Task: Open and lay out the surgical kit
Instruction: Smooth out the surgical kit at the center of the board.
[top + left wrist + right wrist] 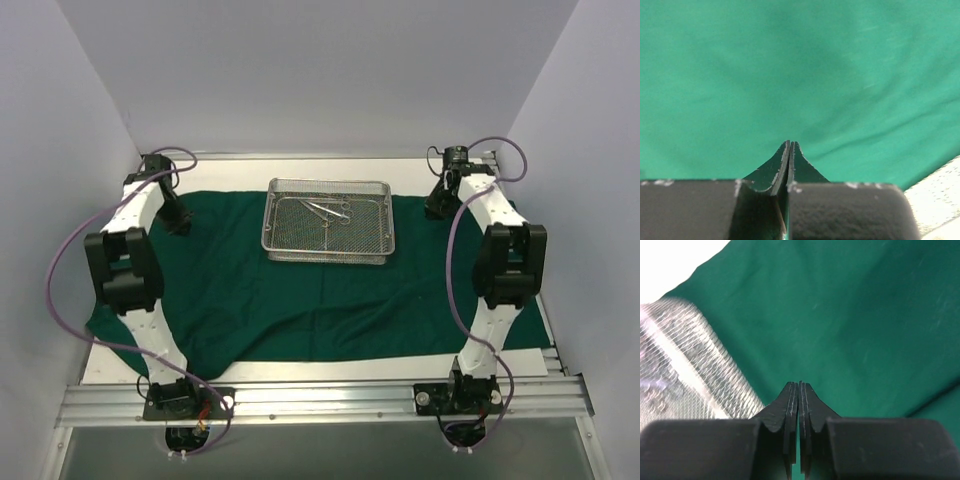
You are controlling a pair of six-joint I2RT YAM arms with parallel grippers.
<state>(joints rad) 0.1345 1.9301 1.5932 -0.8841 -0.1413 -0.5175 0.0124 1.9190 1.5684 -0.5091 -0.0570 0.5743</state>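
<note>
Dark green cloth: opened out and lying flat beneath the tray. It spreads wide to either side of the tray and well out from it toward me. It is lightly creased, and its edge nearest me on the left is rumpled.

Rectangular silver wire-mesh tray: upright, resting on the cloth.

Slim shiny metal instruments: lying flat inside the tray, in its far half and overlapping. I cannot tell their number.
</note>
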